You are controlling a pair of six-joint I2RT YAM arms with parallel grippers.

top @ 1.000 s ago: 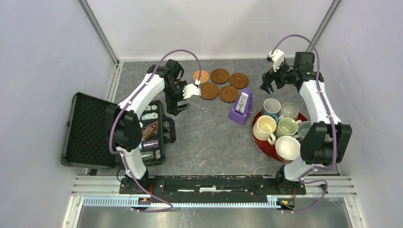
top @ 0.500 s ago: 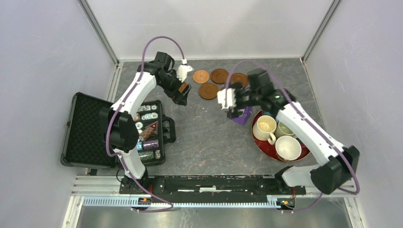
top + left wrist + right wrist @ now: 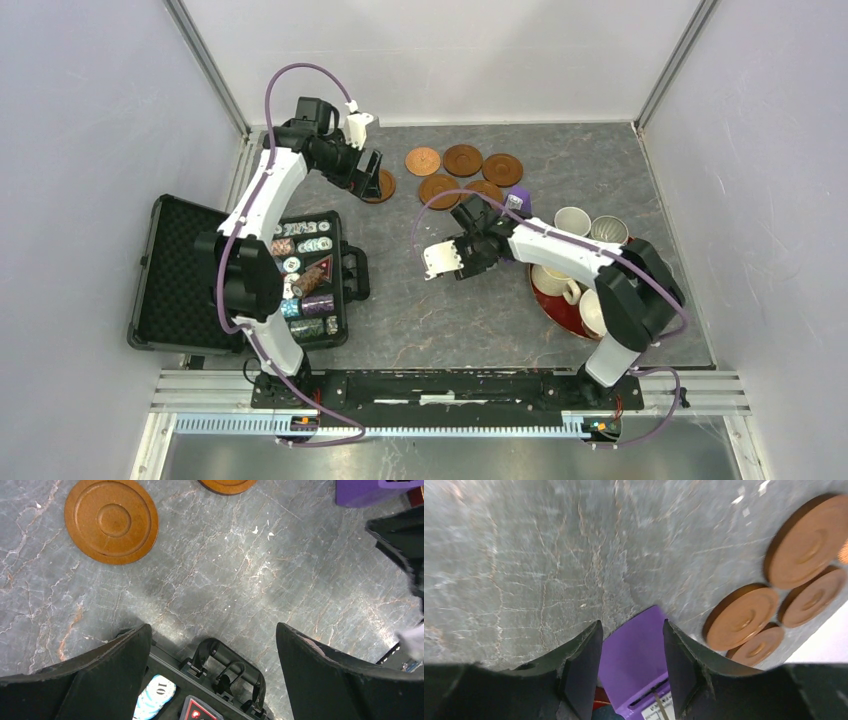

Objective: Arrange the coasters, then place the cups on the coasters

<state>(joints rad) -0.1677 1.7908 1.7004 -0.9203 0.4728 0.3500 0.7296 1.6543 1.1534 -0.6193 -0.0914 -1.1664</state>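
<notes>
My left tool (image 3: 212, 630) hangs over the desk (image 3: 260, 575) w/ fingers spread as wide as they go. Nothing sits btw them and nothing is held. Ahead of it and off to one side, one brown coaster (image 3: 111, 520) lies flat on the grey stone, apart from the fingers. Under the tool's near side is the handle of the black case (image 3: 226, 672), w/ a pale blue chip (image 3: 156, 696) marked 10 inside.

My right tool (image 3: 631, 628) is approx half open, low over the desk. The purple metronome-like object (image 3: 634, 665) fills the gap btw its two fingers. Both fingers sit right at its sides; I can't tell if they press on it or only flank it. That wrist view is blurred.

The other coasters (image 3: 462, 160), five of them, make a loose cluster at the far side of the desk, just beyond the purple object. The copper-orange coaster (image 3: 423, 161) is the leftmost of these. One is partly hidden by my right arm. The coaster by the left tool lies a bit left of the cluster.

The cups (image 3: 572, 220) I can see all sit grouped on the red round tray (image 3: 556, 306) at the right. My right arm covers part of them. The grey striped cup (image 3: 608, 230) and the cream cup (image 3: 552, 282) are clear.

The black case lies open at the left edge, w/ poker chips (image 3: 300, 265) in it.
</notes>
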